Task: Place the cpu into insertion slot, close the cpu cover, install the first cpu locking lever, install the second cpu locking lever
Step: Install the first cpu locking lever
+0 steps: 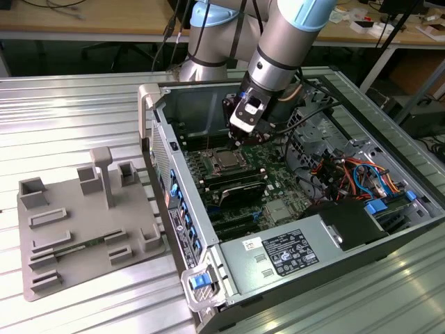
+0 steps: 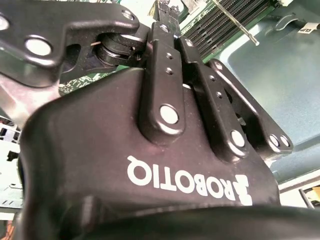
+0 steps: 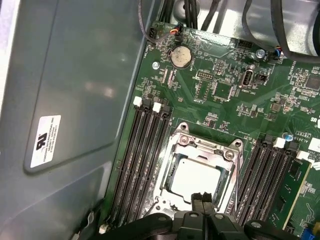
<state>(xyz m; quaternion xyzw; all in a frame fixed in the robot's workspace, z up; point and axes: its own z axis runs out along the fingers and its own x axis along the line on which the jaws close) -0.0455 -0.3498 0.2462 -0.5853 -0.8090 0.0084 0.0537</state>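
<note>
We find the tool [image 3: 202, 199] closed, fingertips pressed together with nothing between them, close over one edge of the cpu cover [image 3: 207, 146]. The cpu [image 3: 194, 177] is a flat square with a pale silver-grey top. It lies in the insertion slot [image 3: 168, 186], framed by the cover's cut-out. In the exterior view it sits at 7 o'clock from the tool. Black memory slots [image 3: 142, 160] flank it on the green board [image 3: 225, 75].

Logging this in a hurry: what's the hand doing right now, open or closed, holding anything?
Hand: closed, fingertips together with nothing seen between them, at the edge of the cpu cover.
</note>
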